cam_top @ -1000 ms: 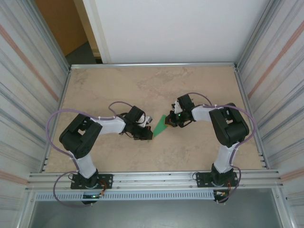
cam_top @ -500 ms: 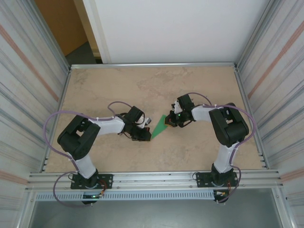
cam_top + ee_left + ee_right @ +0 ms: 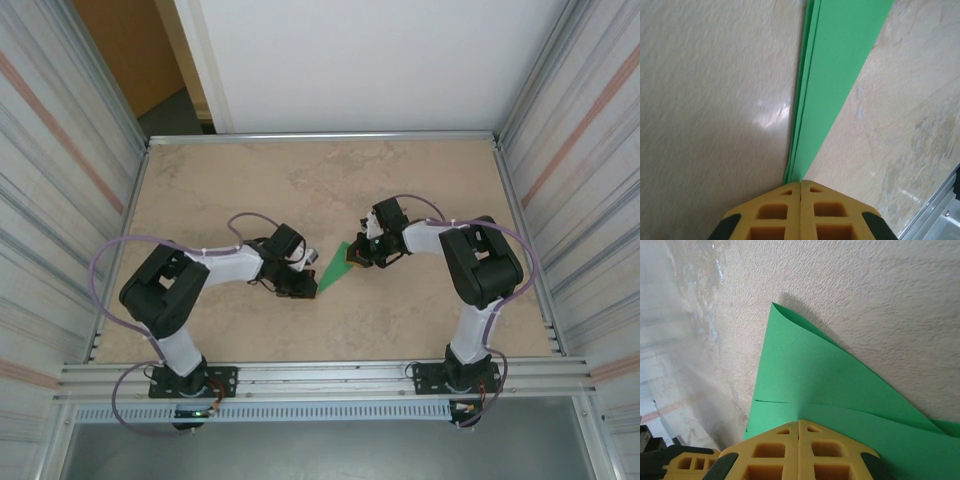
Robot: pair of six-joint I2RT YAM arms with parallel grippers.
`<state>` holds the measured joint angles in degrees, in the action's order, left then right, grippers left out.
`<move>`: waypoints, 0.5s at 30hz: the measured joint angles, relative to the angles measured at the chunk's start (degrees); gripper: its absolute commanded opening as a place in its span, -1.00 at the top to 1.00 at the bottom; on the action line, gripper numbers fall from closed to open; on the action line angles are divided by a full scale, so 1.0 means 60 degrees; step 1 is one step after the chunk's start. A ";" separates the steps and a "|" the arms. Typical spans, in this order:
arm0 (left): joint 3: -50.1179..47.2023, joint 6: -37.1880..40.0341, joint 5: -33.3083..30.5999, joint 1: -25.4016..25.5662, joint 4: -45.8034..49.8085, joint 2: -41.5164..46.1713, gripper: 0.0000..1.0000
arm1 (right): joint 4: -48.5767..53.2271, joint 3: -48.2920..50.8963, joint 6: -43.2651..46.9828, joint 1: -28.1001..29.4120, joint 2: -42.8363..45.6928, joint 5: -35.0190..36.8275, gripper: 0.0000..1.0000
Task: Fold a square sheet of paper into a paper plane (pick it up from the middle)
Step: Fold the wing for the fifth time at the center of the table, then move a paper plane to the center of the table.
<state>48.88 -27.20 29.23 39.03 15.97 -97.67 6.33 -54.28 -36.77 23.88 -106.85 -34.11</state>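
Your folded green paper (image 3: 335, 268) lies as a narrow wedge near the middle of the table (image 3: 250, 180). Both hands rest on it with fingers together: the left hand (image 3: 312, 284) at the pointed end, the right hand (image 3: 354, 259) at the wide end. I judge a crease is being pressed, so press low and flatten the 1 lifted flap by the right hand. All 4 table edges are well away, leaving open room.

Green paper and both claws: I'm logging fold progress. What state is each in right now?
green paper: folded into a narrow, layered wedge, pinched at both ends.
left claw: shut on the paper's narrow end.
right claw: shut on the paper's wide end.
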 measured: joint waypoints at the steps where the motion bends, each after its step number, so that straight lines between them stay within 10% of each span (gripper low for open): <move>1: -0.0018 -0.0062 0.0004 0.0000 0.0204 0.0164 0.85 | 0.0109 -0.0062 0.0025 0.0044 0.0004 0.0033 0.91; 15: -0.0426 -0.1315 -0.0721 -0.1719 0.0288 0.3621 -0.06 | 0.3005 -0.1410 0.0357 0.1220 0.2681 0.3024 -0.24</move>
<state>46.33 -35.09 24.91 28.71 17.69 -75.94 24.36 -62.74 -34.63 31.20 -90.76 -15.97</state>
